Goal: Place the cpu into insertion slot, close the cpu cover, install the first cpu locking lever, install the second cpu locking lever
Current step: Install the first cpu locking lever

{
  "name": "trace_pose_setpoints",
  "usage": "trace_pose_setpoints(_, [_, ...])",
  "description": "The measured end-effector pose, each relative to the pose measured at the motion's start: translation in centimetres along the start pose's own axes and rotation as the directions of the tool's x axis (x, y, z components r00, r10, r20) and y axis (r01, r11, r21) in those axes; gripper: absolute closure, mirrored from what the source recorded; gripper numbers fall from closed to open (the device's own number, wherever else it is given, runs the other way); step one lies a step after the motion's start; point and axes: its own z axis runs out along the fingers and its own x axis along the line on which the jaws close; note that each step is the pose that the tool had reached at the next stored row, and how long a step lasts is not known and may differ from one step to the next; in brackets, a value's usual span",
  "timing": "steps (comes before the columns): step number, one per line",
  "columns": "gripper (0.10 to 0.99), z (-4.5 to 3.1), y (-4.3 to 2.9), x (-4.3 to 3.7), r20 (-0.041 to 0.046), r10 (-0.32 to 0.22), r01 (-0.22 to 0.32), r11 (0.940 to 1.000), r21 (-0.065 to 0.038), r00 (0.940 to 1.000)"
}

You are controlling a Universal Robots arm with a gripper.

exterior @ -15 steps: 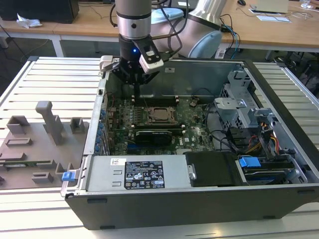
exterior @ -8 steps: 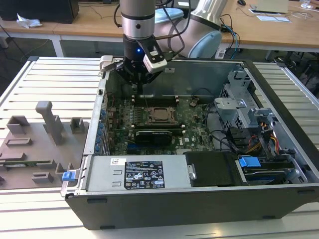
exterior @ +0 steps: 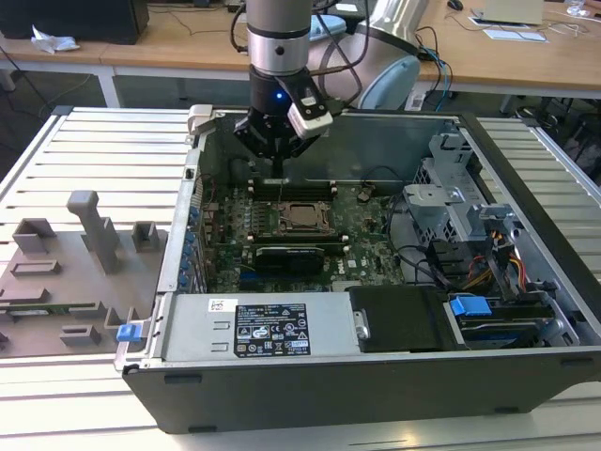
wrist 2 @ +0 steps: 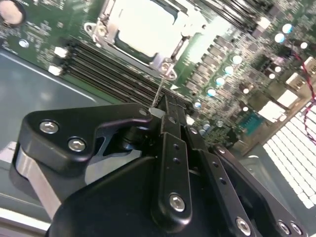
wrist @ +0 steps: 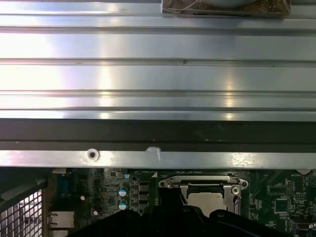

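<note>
Just ahead of my pincer point(wrist 2: 163, 109), pinched shut on a thin locking lever point(wrist 2: 159, 94), the chip point(wrist 2: 143, 22) sits under its closed cover point(wrist 2: 187, 24); I judge lever latching is left.

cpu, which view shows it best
The second wrist view: the cpu is close and large with its pale top plain to see, though part runs off the picture. The exterior view shows it small and far off. The first wrist view shows it small and partly hidden.
</note>
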Motion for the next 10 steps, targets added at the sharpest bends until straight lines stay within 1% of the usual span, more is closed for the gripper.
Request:
trace_pose_setpoints(1, [0.98, 0.01, 0.0, -0.55, -0.001, 0.0, 0.0, 1.0, 0.0, 1.0])
trace_pose_setpoints(5, [0.98, 0.05, 0.0, -1.57, -0.0026, 0.0, 0.0, 1.0, 0.0, 1.0])
trace_pose_setpoints(7, [0.98, 0.09, 0.0, -2.56, -0.0037, 0.0, 0.0, 1.0, 0.0, 1.0])
trace_pose_setpoints(8, [0.98, 0.09, 0.0, -2.89, -0.0041, 0.0, 0.0, 1.0, 0.0, 1.0])
trace_pose_setpoints(9, [0.98, 0.1, 0.0, -3.17, -0.0044, 0.0, 0.0, 1.0, 0.0, 1.0])
trace_pose_setpoints(10, [0.98, 0.1, 0.0, -3.25, -0.0044, 0.0, 0.0, 1.0, 0.0, 1.0])
